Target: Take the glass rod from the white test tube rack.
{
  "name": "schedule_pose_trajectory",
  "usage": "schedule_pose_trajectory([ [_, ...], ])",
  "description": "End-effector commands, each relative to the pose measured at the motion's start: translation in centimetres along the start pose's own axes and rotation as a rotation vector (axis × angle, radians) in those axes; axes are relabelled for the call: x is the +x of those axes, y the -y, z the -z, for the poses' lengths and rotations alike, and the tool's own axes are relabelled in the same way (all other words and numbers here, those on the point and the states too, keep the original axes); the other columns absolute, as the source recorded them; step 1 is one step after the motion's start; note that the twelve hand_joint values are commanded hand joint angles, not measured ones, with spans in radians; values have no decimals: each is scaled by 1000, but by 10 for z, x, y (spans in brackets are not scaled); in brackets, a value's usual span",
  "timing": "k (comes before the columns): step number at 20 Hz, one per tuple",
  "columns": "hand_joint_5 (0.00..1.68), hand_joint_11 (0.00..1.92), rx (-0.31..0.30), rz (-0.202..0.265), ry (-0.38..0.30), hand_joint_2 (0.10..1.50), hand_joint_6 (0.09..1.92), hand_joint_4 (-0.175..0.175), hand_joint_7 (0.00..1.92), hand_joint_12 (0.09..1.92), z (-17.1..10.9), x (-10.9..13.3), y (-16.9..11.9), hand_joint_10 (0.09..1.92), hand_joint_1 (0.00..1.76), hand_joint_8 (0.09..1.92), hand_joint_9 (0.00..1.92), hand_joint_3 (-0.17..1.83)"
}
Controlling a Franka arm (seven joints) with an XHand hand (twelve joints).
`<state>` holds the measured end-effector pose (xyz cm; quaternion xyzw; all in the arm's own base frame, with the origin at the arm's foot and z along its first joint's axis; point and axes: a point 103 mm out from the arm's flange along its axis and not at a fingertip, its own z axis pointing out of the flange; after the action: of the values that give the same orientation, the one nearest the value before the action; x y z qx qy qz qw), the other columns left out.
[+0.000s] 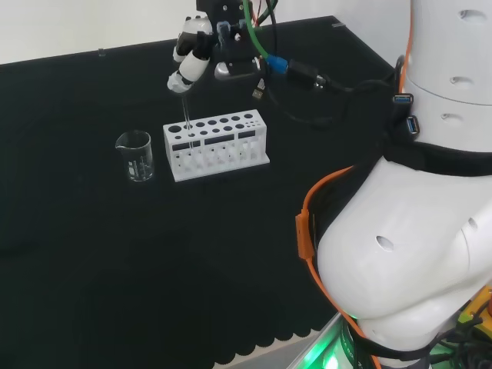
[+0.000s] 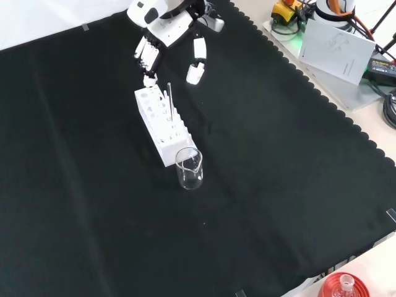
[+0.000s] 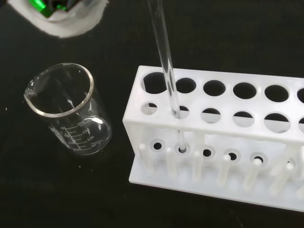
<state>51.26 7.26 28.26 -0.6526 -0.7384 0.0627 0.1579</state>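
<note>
We are hovering the hand (image 1: 192,58) above the end of the white test tube rack (image 1: 217,146) nearest the beaker (image 1: 135,156), and from the pictures the task looks to be in its early part. The glass rod (image 1: 187,123) is standing upright in a hole at that end of the rack, its foot down in the lower tier, as the wrist view (image 3: 166,61) is showing plainly. So the rod is not yet lifted out.

In the head view the fingers are pointing downward, with their tips reaching the top of the rod. In the front view the hand (image 2: 162,28) is showing its fingers spread apart and hanging down, one group toward the rack's far end and another a little to the right of the rod (image 2: 169,99). We cannot tell whether any fingertip is already touching the rod's top; nothing is showing a closed pinch on it, so we are reading the hand as released and holding nothing.

What is left, as we judge it, is nearly everything: closing the fingers on the upper part of the rod, drawing it straight up until its foot clears both tiers, and carrying it away from the rack. The beaker is standing just beside the rack's end on the bench (image 2: 278,185), so we are expecting the lift to need a straight pull upward so as not to knock it or tilt the rack.
</note>
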Motion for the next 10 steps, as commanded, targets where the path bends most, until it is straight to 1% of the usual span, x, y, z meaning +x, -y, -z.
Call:
schedule_pose_trajectory([
  [1,476,427,12,3,5,607,376,-175,569,1362,-5,0,-5,844,831,835,620,531],
  [3,477,458,13,7,3,606,438,-175,598,1354,-8,0,-7,830,834,827,656,533],
  [4,475,469,8,11,-9,606,464,-175,608,1353,-6,-8,-1,826,834,824,667,534],
  [5,475,476,27,-48,29,606,480,-175,615,1353,-6,-11,0,824,835,824,675,535],
  [6,476,482,45,-92,59,606,491,-175,622,1353,-8,-10,-2,824,835,824,681,535],
  [10,470,504,48,-60,35,606,546,-175,643,1349,-15,6,-17,822,837,822,702,536],
])
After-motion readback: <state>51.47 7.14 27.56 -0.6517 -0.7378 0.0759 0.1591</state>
